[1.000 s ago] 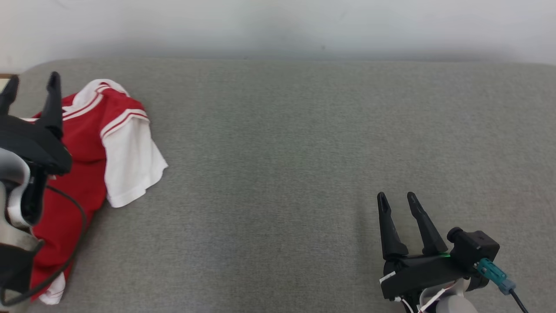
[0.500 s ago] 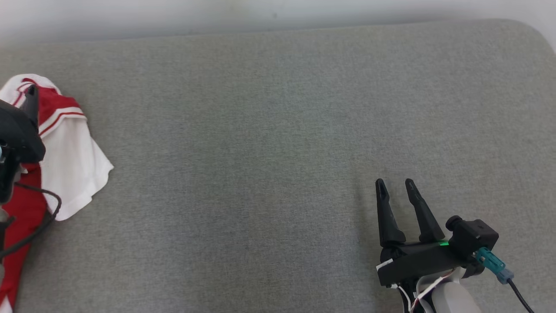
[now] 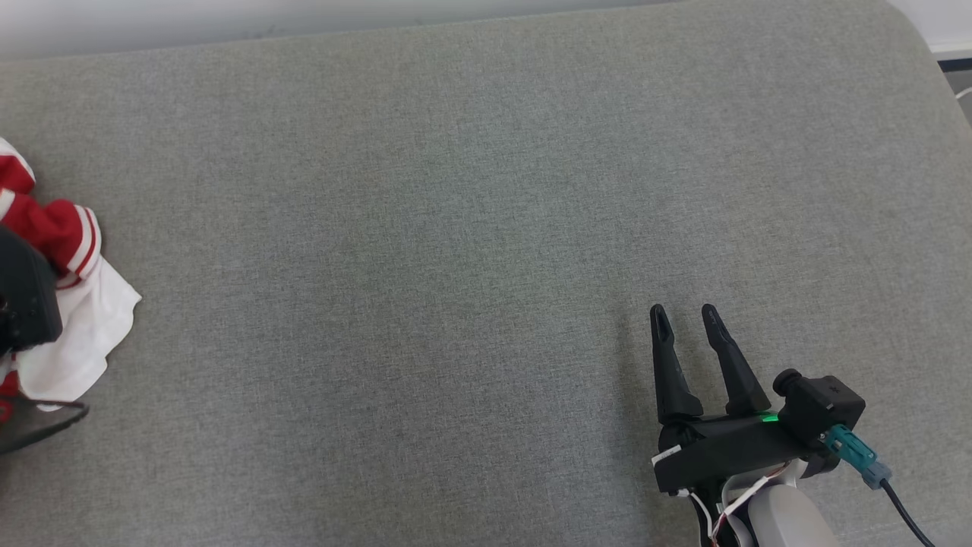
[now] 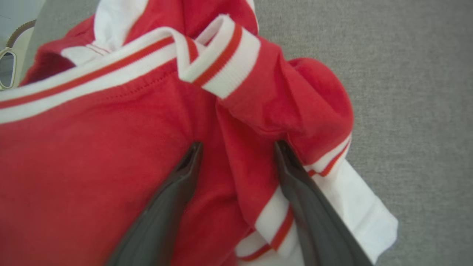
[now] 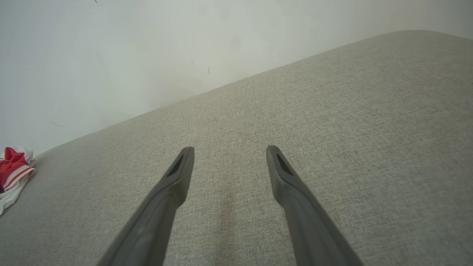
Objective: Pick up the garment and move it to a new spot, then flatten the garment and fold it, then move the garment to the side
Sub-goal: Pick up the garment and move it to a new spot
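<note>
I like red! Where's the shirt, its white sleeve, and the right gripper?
red shirt (image 4: 92,166): left wrist view, red body cloth.
white sleeve (image 3: 76,338): head view, sleeve middle.
right gripper (image 3: 683,311): head view, between fingertips.

Matt woven surface (image 3: 486,228), cloth garment (image 4: 111,147)

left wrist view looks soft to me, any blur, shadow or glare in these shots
Left wrist view: the garment sits very close and looks soft, blurrier towards the bottom edge. Head view: even light, no glare, a faint shadow left of the right hand on the grey surface. Right wrist view: crisp weave, evenly lit wall.
</note>
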